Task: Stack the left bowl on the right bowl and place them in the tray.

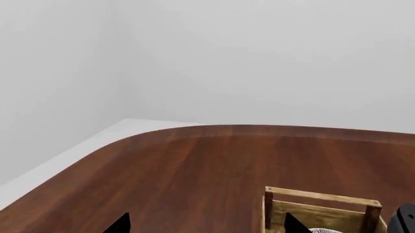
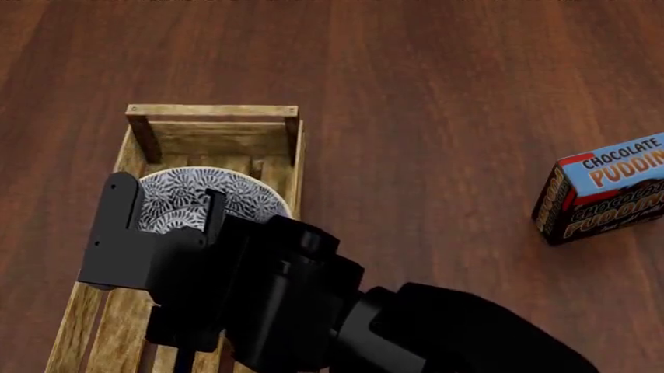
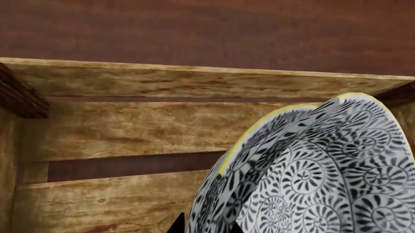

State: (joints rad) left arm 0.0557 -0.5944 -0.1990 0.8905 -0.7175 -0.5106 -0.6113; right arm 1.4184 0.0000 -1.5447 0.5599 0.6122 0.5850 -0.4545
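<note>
Two stacked black-and-white patterned bowls (image 2: 213,194), one with a yellow rim, sit inside the tray (image 2: 213,113), near its far end. The tray is a long crate of light wood. My right gripper (image 2: 166,210) is over the tray, shut on the rim of the bowls (image 3: 311,179). In the right wrist view, its tips (image 3: 205,227) pinch the rim from both sides, and the tray's long side wall (image 3: 194,77) stands beyond. My left gripper (image 1: 206,224) is open and empty above bare table, left of the tray's end (image 1: 321,206). It is out of the head view.
A blue chocolate pudding box (image 2: 607,190) stands on the brown wooden table (image 2: 436,93) at the right. The table's rounded far edge (image 1: 214,128) and a white wall show in the left wrist view. My right arm (image 2: 415,334) covers the tray's near part.
</note>
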